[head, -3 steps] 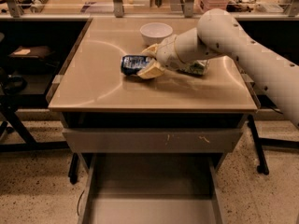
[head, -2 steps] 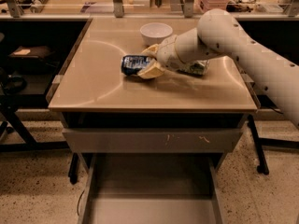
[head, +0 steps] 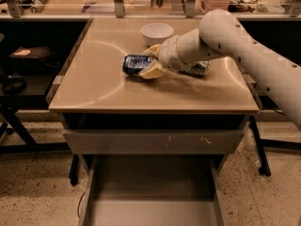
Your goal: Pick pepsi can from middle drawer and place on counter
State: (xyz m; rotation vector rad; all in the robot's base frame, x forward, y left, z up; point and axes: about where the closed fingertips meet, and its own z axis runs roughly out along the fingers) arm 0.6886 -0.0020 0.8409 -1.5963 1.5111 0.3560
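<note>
The pepsi can [head: 134,64] is dark blue and lies on its side on the beige counter [head: 103,84], left of centre. My gripper [head: 149,61] reaches in from the right, with one cream finger [head: 152,50] behind the can's right end and the other in front of it. The jaws are opening around the can, which rests at counter level. The middle drawer [head: 150,192] stands pulled open below the counter, and its grey floor is bare.
A white bowl [head: 157,32] stands on the counter just behind the gripper. A shiny green can [head: 197,68] lies partly hidden behind my wrist. The grey drawer front with orange scuffs [head: 155,141] is shut above the open drawer. A glass partition lines the counter's far edge.
</note>
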